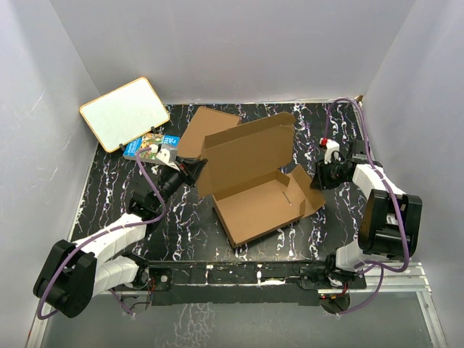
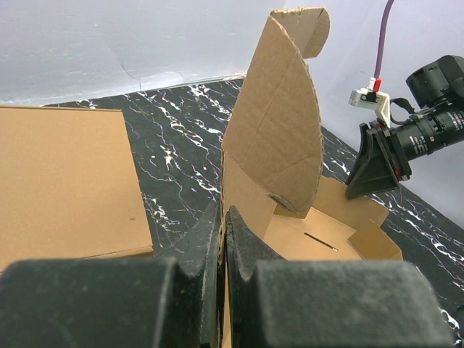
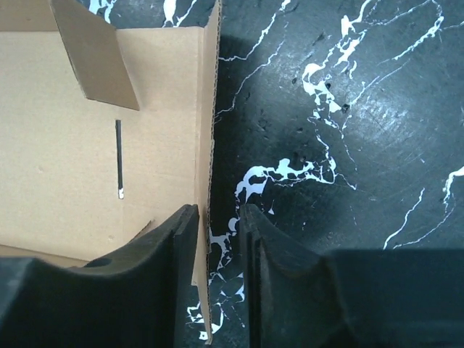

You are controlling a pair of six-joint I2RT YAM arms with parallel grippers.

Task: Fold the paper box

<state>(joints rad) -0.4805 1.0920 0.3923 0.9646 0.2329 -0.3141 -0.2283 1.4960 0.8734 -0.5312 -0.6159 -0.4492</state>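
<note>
The paper box (image 1: 254, 206) lies open in the middle of the black marbled table, its lid panel (image 1: 246, 156) standing up at the back. My left gripper (image 1: 194, 168) is at the box's left rear corner. In the left wrist view its jaws (image 2: 223, 212) are shut on a thin cardboard wall of the box (image 2: 275, 138). My right gripper (image 1: 320, 176) is at the box's right side flap (image 1: 304, 190). In the right wrist view its jaws (image 3: 217, 212) stand apart astride that flap's edge (image 3: 210, 145); the left finger touches the cardboard, the right one is clear of it.
A plain flat brown box (image 1: 206, 125) lies behind the paper box, also seen in the left wrist view (image 2: 58, 181). A colourful book (image 1: 150, 147) and a white board with a wooden frame (image 1: 125, 112) sit at the back left. Grey walls enclose the table.
</note>
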